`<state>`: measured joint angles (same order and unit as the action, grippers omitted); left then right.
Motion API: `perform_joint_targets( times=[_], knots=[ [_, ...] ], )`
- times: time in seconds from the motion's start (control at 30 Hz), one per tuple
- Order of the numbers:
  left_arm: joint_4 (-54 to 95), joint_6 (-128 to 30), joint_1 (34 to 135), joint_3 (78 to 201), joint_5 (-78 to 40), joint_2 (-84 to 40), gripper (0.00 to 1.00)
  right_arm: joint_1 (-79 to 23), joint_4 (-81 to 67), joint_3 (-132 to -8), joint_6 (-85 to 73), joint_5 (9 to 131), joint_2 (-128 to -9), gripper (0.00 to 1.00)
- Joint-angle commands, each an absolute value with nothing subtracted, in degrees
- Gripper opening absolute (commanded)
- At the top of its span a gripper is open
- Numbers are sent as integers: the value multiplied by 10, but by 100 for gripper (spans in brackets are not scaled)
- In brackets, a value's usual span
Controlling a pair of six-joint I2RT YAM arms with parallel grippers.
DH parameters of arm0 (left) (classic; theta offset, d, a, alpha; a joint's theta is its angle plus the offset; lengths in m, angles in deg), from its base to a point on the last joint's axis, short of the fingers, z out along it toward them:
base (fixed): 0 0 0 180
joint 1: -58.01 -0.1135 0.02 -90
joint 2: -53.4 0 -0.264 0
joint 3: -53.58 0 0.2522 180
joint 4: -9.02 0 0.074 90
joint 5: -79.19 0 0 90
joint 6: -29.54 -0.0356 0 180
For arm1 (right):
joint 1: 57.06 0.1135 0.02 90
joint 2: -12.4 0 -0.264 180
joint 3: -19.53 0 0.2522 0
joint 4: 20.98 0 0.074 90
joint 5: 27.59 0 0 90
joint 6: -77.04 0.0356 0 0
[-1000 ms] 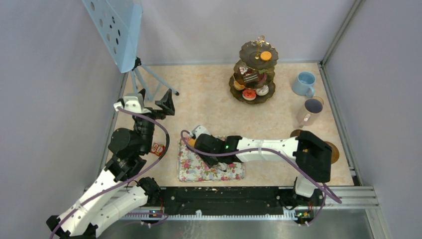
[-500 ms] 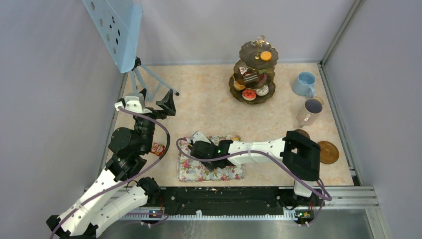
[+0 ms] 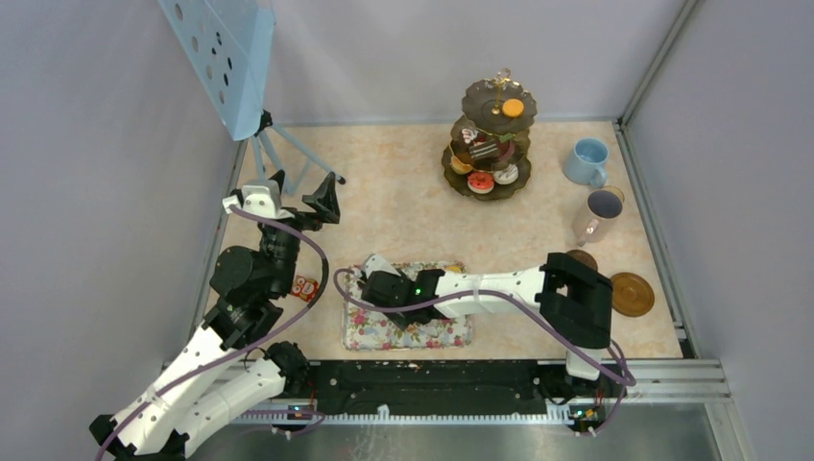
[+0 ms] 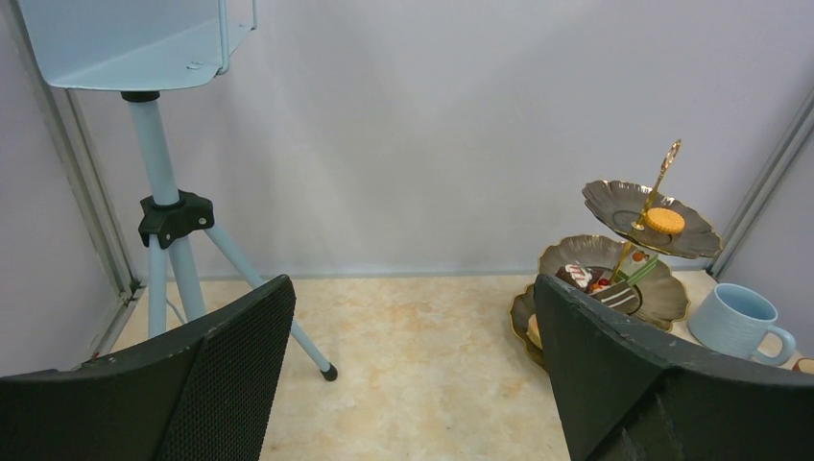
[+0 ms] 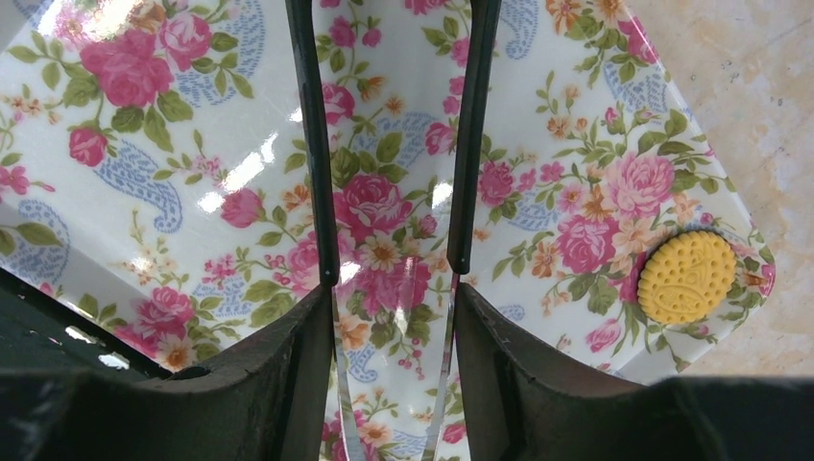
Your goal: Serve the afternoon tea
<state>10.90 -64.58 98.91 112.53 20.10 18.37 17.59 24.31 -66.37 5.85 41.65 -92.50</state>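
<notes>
The right gripper hangs low over the floral tray, which sits by the near edge of the bench. Its jaws are about half closed, clamped on the black tongs. The two thin tong arms reach forward over the tray with a gap between them and nothing in it.

The next piece to serve, an orange round, lies flat in the tray's right-hand corner. It is outside the right tong arm and close to the rim.

- **Missed pick:** the tongs are not lined up with the round, so squeezing here would probably pinch only air.
- **Knock-off:** a sideways sweep to correct the aim could catch the round with the outside of the tong arm. The tray looks glossy, so the round could slide over the rim onto the bench.
- **Slipping tool:** the tong arms are slim inside the jaws and could twist or slip under load.
- **Long carry:** the three-tier stand is well apart at the far edge, toward the right, and already holds several pieces. A loosely held round could drop on the way, or the tongs could bump what is already there.

The left gripper hovers on the left side of the bench, jaws wide and empty.
</notes>
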Motion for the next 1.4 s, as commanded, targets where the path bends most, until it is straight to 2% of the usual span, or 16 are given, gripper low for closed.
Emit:
perform_joint_targets(
  times=[0.0, 0.37, 0.53, 1.0, 1.17, 1.37],
  knots=[
    [98, -638, 986, 1131, 194, 182, 99, 183, 246, -697, 49, 409, -934, 45],
    [98, -638, 986, 1132, 190, 180, 99, 182, 262, -718, 40, 396, -951, 45],
    [98, -637, 986, 1132, 190, 180, 99, 183, 270, -721, 38, 393, -954, 42],
    [98, -637, 986, 1132, 190, 179, 99, 183, 244, -690, 35, 394, -909, 18],
    [98, -639, 987, 1132, 191, 179, 99, 184, 196, -623, 26, 388, -822, 0],
    [97, -639, 986, 1132, 192, 177, 99, 187, 163, -525, -5, 351, -653, 0]
  ],
)
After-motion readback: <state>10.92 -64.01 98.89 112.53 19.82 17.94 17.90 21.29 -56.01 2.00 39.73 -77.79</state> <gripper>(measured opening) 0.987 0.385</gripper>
